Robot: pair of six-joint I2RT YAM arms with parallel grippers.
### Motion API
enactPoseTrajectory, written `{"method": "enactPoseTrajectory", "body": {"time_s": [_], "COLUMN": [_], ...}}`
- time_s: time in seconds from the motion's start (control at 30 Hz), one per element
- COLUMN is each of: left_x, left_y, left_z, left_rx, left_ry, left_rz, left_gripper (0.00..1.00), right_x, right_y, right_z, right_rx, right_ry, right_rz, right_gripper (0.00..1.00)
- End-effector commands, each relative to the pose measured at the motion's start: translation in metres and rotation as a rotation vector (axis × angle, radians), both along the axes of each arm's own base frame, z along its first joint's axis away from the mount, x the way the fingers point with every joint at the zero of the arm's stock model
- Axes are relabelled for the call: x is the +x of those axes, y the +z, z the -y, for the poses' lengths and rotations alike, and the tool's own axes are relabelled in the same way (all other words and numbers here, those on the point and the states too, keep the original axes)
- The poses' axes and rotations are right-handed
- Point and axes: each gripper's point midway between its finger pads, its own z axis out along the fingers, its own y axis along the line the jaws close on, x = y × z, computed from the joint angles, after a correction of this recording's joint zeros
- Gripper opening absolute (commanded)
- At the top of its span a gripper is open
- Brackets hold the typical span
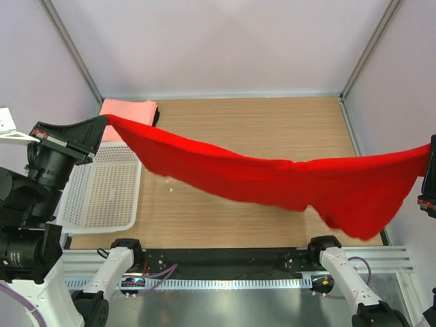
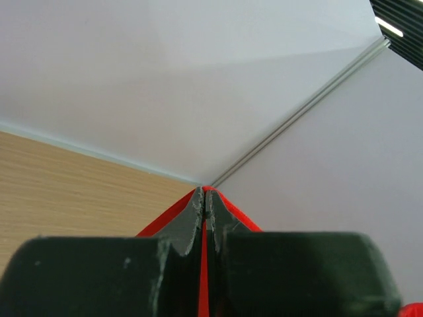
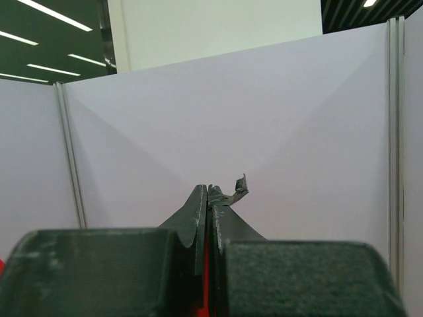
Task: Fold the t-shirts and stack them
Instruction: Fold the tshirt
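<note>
Currently both pincers are closed on cloth. The left gripper [image 2: 205,195] is raised at the far left, over the far end of the white mesh basket [image 1: 102,194], with its jaws pressed together on a thin edge of the red t-shirt [image 1: 272,180]; red shows in the seam between the fingers. The right gripper [image 3: 207,191], up at the right edge of the scene, is clamped the same way, with a red sliver in the gap. The shirt hangs in the air between the two, stretched left to right above the wooden table [image 1: 272,126], and droops lowest at the near right. A folded salmon-pink t-shirt [image 1: 129,109] lies in the far-left corner of the table, just beyond the basket.
</note>
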Motion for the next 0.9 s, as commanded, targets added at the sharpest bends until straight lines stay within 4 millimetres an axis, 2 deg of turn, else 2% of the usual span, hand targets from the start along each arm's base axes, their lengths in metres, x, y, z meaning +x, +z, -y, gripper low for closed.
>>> {"method": "enactPoseTrajectory", "body": {"time_s": [0.0,0.03,0.1,0.13,0.2,0.23,0.27,0.3,0.37,0.4,0.43,0.47,0.5,0.53,0.57,0.6,0.63,0.67,0.7,0.73,0.77,0.8,0.83,0.87], "left_x": [0.011,0.011,0.024,0.028,0.059,0.075,0.091,0.124,0.156,0.189,0.204,0.222,0.239,0.270,0.285,0.302,0.330,0.344,0.361,0.376,0.404,0.416,0.427,0.448], "left_y": [-0.002,0.003,0.018,0.024,0.034,0.031,0.030,0.013,-0.006,-0.031,-0.040,-0.055,-0.062,-0.099,-0.115,-0.115,-0.149,-0.158,-0.173,-0.182,-0.208,-0.217,-0.226,-0.248], "left_z": [0.003,0.002,-0.002,-0.004,-0.010,-0.011,-0.013,-0.013,-0.010,-0.007,-0.005,-0.004,-0.004,-0.003,-0.002,-0.001,0.003,0.005,0.007,0.008,0.015,0.018,0.021,0.028], "left_rx": [-0.019,-0.020,-0.010,-0.003,0.014,0.018,0.021,0.035,0.039,0.037,0.035,0.037,0.034,0.042,0.044,0.040,0.049,0.055,0.062,0.067,0.078,0.083,0.085,0.095], "left_ry": [-0.012,-0.008,0.018,0.028,0.073,0.084,0.097,0.107,0.095,0.085,0.080,0.079,0.084,0.083,0.083,0.080,0.061,0.054,0.044,0.038,0.005,-0.012,-0.029,-0.068], "left_rz": [-0.052,-0.043,-0.027,-0.022,-0.028,-0.045,-0.051,-0.112,-0.158,-0.206,-0.216,-0.241,-0.232,-0.306,-0.323,-0.281,-0.337,-0.338,-0.355,-0.360,-0.395,-0.403,-0.408,-0.425], "left_gripper": [0.00,0.01,0.01,0.00,0.00,0.00,0.00,0.00,0.00,0.00,0.00,0.00,0.00,0.00,0.00,0.00,0.00,0.00,0.00,0.00,0.00,0.00,0.00,0.00], "right_x": [0.035,0.043,0.050,0.078,0.105,0.143,0.159,0.185,0.241,0.273,0.291,0.321,0.345,0.361,0.378,0.411,0.428,0.445,0.476,0.490,0.503,0.517,0.540,0.551], "right_y": [-0.007,-0.003,0.013,0.015,0.023,0.016,0.016,0.005,-0.015,-0.042,-0.054,-0.068,-0.094,-0.108,-0.114,-0.152,-0.168,-0.177,-0.213,-0.226,-0.235,-0.243,-0.276,-0.289], "right_z": [-0.009,-0.008,-0.003,-0.004,0.000,-0.003,0.004,0.003,0.005,0.003,-0.002,-0.006,-0.010,-0.012,-0.016,-0.019,-0.018,-0.015,-0.019,-0.018,-0.014,-0.007,-0.004,-0.001], "right_rx": [-0.036,-0.033,-0.029,-0.038,-0.067,-0.097,-0.091,-0.103,-0.169,-0.199,-0.234,-0.244,-0.261,-0.269,-0.273,-0.286,-0.290,-0.293,-0.325,-0.333,-0.334,-0.329,-0.336,-0.338], "right_ry": [0.018,0.012,-0.027,-0.038,-0.096,-0.113,-0.161,-0.175,-0.242,-0.251,-0.242,-0.239,-0.229,-0.225,-0.214,-0.206,-0.207,-0.220,-0.192,-0.193,-0.198,-0.200,-0.195,-0.193], "right_rz": [-0.100,-0.099,-0.057,-0.089,-0.092,-0.142,-0.150,-0.194,-0.245,-0.304,-0.318,-0.330,-0.375,-0.395,-0.373,-0.432,-0.449,-0.442,-0.501,-0.519,-0.523,-0.534,-0.590,-0.609], "right_gripper": [0.01,0.01,0.01,0.01,0.01,0.01,0.01,0.01,0.01,0.01,0.01,0.01,0.01,0.01,0.01,0.01,0.01,0.01,0.01,0.01,0.01,0.01,0.01,0.01]}}
